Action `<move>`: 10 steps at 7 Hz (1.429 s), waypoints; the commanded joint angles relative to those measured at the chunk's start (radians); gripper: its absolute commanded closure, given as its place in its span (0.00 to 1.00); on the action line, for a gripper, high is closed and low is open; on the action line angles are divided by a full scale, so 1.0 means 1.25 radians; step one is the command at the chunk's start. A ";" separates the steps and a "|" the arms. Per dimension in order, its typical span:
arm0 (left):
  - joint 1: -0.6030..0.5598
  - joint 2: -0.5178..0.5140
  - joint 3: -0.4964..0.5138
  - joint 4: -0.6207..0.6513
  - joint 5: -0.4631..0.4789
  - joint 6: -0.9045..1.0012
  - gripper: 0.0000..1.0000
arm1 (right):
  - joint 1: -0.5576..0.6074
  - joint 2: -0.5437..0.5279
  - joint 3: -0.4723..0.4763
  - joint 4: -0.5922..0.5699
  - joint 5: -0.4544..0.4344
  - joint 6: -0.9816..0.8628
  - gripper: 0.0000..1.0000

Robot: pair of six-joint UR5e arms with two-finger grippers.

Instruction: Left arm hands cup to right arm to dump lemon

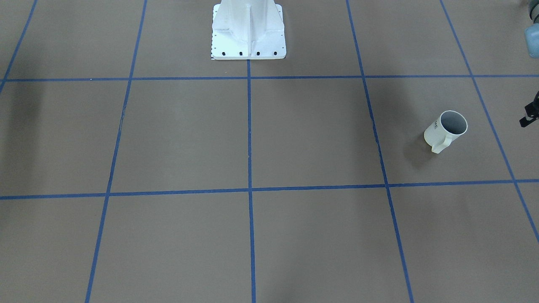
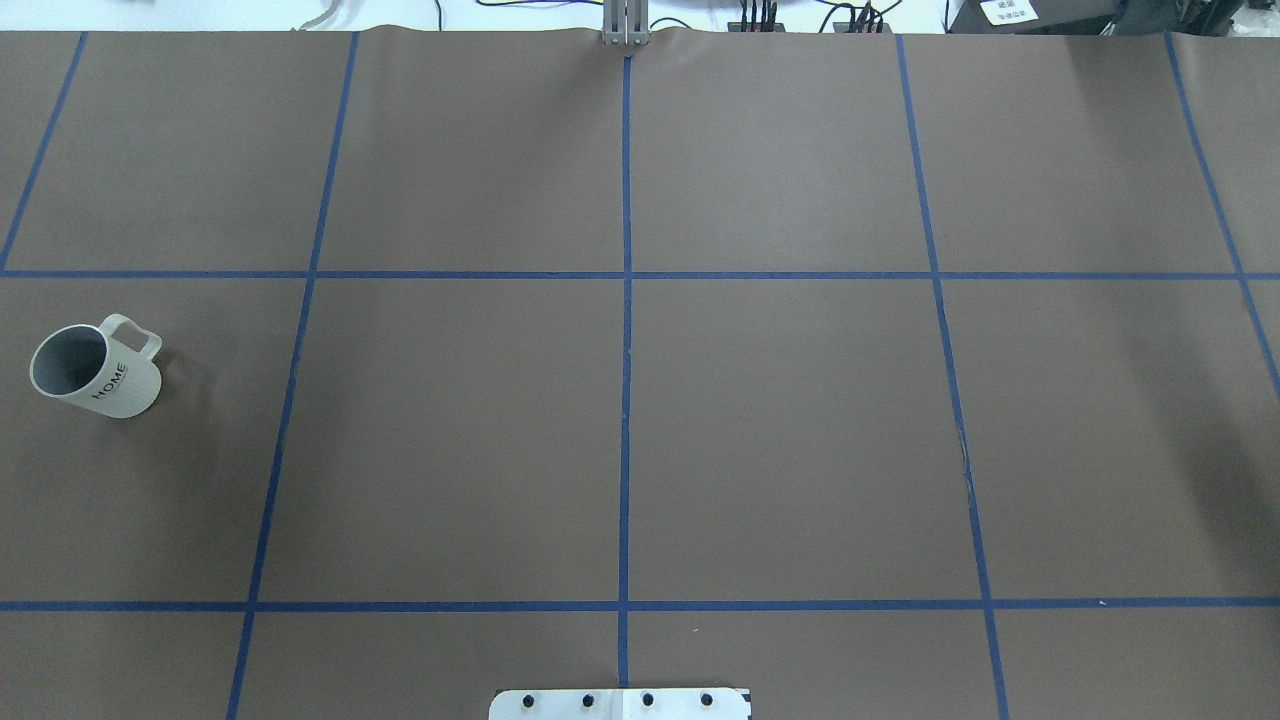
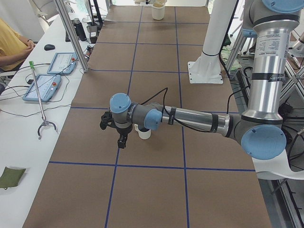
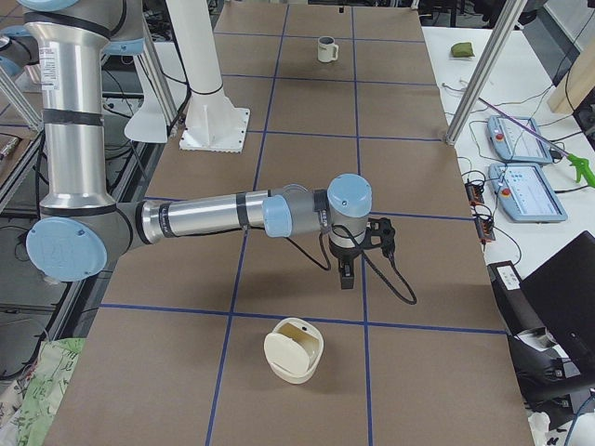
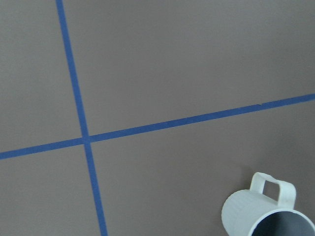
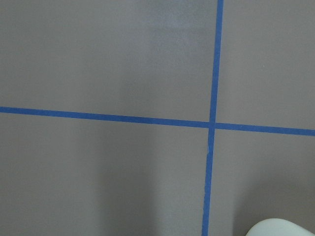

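My left arm [image 3: 194,119] lies stretched low over the desk [image 2: 780,430], its pincer [image 3: 121,141] pointing down near the cup [image 1: 442,132]. The cup stands upright and untouched at my far left, grey mouth upward, handle turned away from me; whether that pincer is released or clenched, I cannot tell. My right arm [image 4: 204,218] reaches out the same way, its pincer [image 4: 347,276] equally unreadable, hanging near what looks like a cream tub [image 4: 295,350] on the desk.
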 commanded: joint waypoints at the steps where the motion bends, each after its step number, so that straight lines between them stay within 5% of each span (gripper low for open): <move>1: -0.011 -0.001 0.002 0.025 0.001 -0.001 0.00 | 0.009 -0.005 0.000 0.001 -0.001 -0.008 0.00; 10: -0.021 0.059 -0.083 0.025 0.013 0.002 0.00 | -0.023 -0.042 0.058 0.005 -0.026 -0.008 0.00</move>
